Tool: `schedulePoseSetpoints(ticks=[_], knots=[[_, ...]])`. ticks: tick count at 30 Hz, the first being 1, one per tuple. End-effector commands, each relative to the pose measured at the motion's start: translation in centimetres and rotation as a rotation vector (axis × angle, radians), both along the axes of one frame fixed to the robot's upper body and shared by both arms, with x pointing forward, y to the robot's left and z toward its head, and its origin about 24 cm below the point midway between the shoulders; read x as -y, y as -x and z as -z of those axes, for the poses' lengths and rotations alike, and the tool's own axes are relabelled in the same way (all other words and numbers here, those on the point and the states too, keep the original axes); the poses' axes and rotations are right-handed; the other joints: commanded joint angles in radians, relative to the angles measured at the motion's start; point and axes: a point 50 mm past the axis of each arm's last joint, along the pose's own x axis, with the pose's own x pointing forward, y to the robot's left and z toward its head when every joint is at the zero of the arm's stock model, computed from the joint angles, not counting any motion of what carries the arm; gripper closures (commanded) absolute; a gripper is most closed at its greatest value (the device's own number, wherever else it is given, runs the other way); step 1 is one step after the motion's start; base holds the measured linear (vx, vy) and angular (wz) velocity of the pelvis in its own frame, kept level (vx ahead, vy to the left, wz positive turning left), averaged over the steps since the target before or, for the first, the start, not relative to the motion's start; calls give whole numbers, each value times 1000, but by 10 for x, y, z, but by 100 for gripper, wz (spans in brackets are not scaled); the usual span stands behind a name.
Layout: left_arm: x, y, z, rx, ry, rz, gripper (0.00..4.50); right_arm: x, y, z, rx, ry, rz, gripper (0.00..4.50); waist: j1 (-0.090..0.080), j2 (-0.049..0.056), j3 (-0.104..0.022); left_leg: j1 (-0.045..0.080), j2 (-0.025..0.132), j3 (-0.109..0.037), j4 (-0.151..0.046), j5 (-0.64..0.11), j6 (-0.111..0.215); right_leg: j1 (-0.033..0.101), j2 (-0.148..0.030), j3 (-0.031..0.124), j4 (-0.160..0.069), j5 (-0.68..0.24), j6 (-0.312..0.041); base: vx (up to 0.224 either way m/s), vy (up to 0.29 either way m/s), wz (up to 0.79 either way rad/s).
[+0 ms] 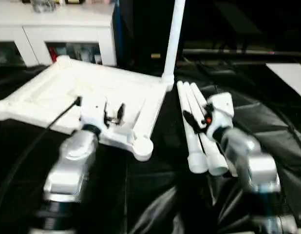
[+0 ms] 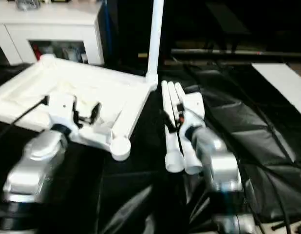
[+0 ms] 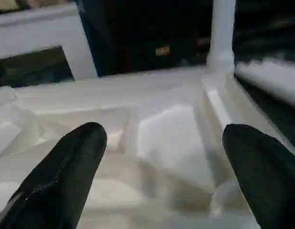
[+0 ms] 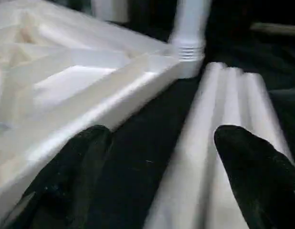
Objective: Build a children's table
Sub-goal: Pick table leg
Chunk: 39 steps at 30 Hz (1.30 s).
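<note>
The children's table top (image 1: 48,92) lies ribbed side up on black cloth. One leg (image 1: 174,39) stands upright in its far right corner socket. Three more legs (image 1: 195,141) lie side by side on the cloth, just right of the top. My left gripper (image 1: 114,116) hovers open over the near part of the top, with ribs showing between its fingers (image 3: 66,167). Over the near half of the lying legs my right gripper (image 2: 172,118) is open and holds nothing. In its wrist view one finger (image 4: 252,171) is over the legs (image 4: 224,124) and the other over the top's edge (image 4: 114,100).
A round corner socket (image 1: 143,146) at the top's near right has no leg in it. A white cabinet (image 1: 67,29) stands behind at the left. A white board (image 1: 291,73) lies at the far right. Crumpled black cloth (image 1: 155,195) covers the near ground.
</note>
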Motion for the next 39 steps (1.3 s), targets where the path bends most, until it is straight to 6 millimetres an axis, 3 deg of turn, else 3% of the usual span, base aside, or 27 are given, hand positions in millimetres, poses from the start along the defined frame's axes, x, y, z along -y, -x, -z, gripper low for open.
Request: schedulePoseSetpoints(ticks=[1, 2, 3, 4, 7, 10, 15, 16, 19, 26, 34, 39], knots=[[2, 3, 9, -81, -39, 99, 0, 2, -4, 8, -99, 11, 35, 26, 12, 19, -62, 16, 76, -10, -72, 79, 25, 55, -78, 41, -61, 328, -234, 0, 0, 0], [2, 3, 9, -81, -39, 99, 0, 2, -4, 8, -100, 11, 35, 17, 11, 17, -55, 15, 78, -5, -79, 23, 14, 56, -80, 44, -67, 255, -250, 0, 0, 0], [2, 4, 9, -98, -37, 126, 0, 2, -6, 9, -125, 37, 44, 17, 19, 23, -51, 25, 89, 1, -86, -77, -10, 50, -85, 44, -75, 133, -268, 0, 0, 0], [3, 5, 9, -120, -40, 171, 0, 2, -8, 11, -156, 64, 51, 7, 23, 19, -50, 27, 92, 7, -92, -131, -26, 47, -87, 45, -78, 58, -272, -59, 20, 5], [6, 7, 5, -145, -25, 252, 0, 1, -12, 9, -195, 67, 70, 7, 33, 19, -40, 34, 95, 24, -104, -263, -69, 27, -91, 51, -95, -138, -234, -63, 18, 3], [11, 9, -1, -163, -35, 350, 0, 0, -16, 9, -231, 126, 92, 7, 34, 15, -38, 27, 95, 31, -109, -280, -86, 23, -95, 57, -101, -218, -195, -39, 8, 1], [16, 10, -9, -173, -40, 415, 0, 5, -24, 7, -276, 147, 177, 7, 35, 10, -43, 21, 91, 37, -108, -208, -79, 24, -94, 60, -100, -182, -180, -11, 1, -1], [17, 11, -11, -175, -41, 426, 0, 6, -25, 7, -286, 141, 189, 7, 36, 7, -46, 21, 91, 41, -105, -183, -76, 24, -93, 61, -98, -154, -183, 0, 0, 0], [19, 15, -13, -189, -44, 467, 0, 10, -26, 7, -328, 145, 219, 7, 41, 9, -51, 14, 90, 45, -101, -99, -60, 32, -91, 59, -89, -48, -193, 0, 0, 0], [21, 19, -16, -212, -48, 517, 0, 12, -19, 23, -471, 123, 210, 7, 45, 10, -60, 12, 88, 52, -97, -16, -32, 37, -83, 56, -78, 132, -220, 0, 0, 0], [23, 18, -17, -207, -54, 521, 0, 6, -14, 32, -531, 115, 190, 7, 51, 13, -49, 20, 93, 54, -109, -136, -71, 26, -85, 58, -94, -44, -202, 0, 0, 0], [24, 18, -17, -205, -55, 522, 0, 4, -14, 32, -548, 94, 185, 7, 57, 13, -51, 19, 94, 53, -110, -129, -79, 25, -85, 59, -93, -42, -188, 0, 0, 0]])
